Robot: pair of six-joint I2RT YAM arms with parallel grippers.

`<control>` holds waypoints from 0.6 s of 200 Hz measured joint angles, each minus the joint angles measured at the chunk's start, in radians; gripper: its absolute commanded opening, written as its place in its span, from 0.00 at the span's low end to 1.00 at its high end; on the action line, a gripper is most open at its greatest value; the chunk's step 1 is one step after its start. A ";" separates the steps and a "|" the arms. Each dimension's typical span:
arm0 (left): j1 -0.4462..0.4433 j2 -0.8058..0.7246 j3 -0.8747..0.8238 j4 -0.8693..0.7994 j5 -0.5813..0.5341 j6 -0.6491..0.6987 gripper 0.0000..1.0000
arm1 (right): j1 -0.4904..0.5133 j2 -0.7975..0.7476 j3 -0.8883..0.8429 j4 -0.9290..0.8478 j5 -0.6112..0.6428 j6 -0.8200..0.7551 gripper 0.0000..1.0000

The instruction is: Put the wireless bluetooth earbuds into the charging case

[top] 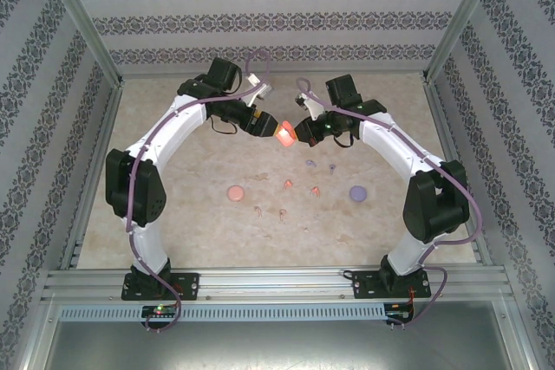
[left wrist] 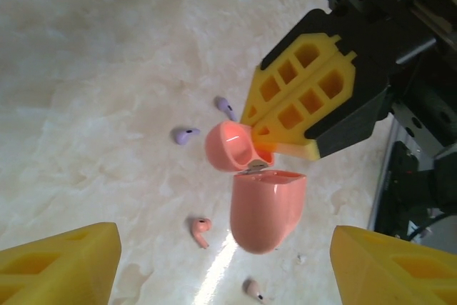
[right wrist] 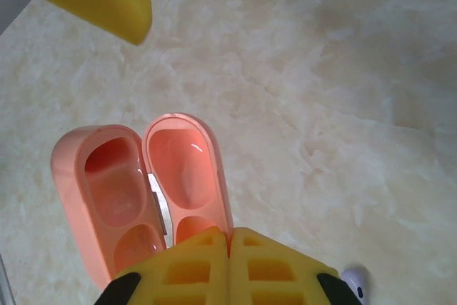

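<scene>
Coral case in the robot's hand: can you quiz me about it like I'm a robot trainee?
1. True or false: the coral case is closed.
2. What does the right hand pinch? A the lid; B a cable; C nothing.
3. Fill in: in the left wrist view, the earbud left of the lid is coloured ____.
Key: 1 false; 2 A; 3 purple.
</scene>
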 measured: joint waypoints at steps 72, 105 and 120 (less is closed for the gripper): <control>0.000 0.050 0.048 -0.053 0.121 0.024 0.65 | 0.025 0.000 0.026 0.001 -0.014 0.000 0.00; 0.000 0.050 0.051 -0.077 0.148 0.042 0.63 | 0.025 0.001 0.027 0.000 -0.014 0.000 0.00; 0.000 0.050 0.051 -0.092 0.156 0.050 0.61 | 0.025 0.002 0.030 0.000 -0.014 0.000 0.00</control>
